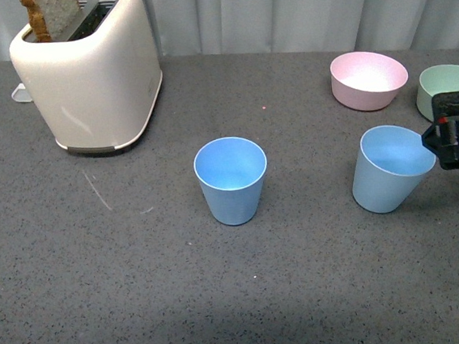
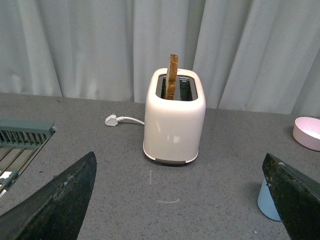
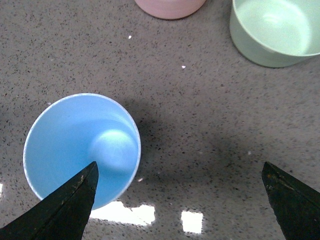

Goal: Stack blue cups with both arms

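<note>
Right gripper (image 3: 179, 165) fingers wide apart, one over the rim of the right-hand cup (image 1: 390, 169), 3 o'clock from the middle cup (image 1: 232, 180). Left gripper (image 2: 179, 155) spread, empty. Risk: lopsided contact may topple the right-hand cup.

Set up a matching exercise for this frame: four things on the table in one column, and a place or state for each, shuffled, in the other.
Things
1. toaster
2. pink bowl
3. middle cup
4. right-hand cup

Place or state
A. has the open right gripper at its rim
B. stands on its own mid-table, nothing touching it
C. has a slice of bread sticking out of the top
D. sits at the back, next to the green bowl

Pairs: 1-C, 2-D, 3-B, 4-A
</note>
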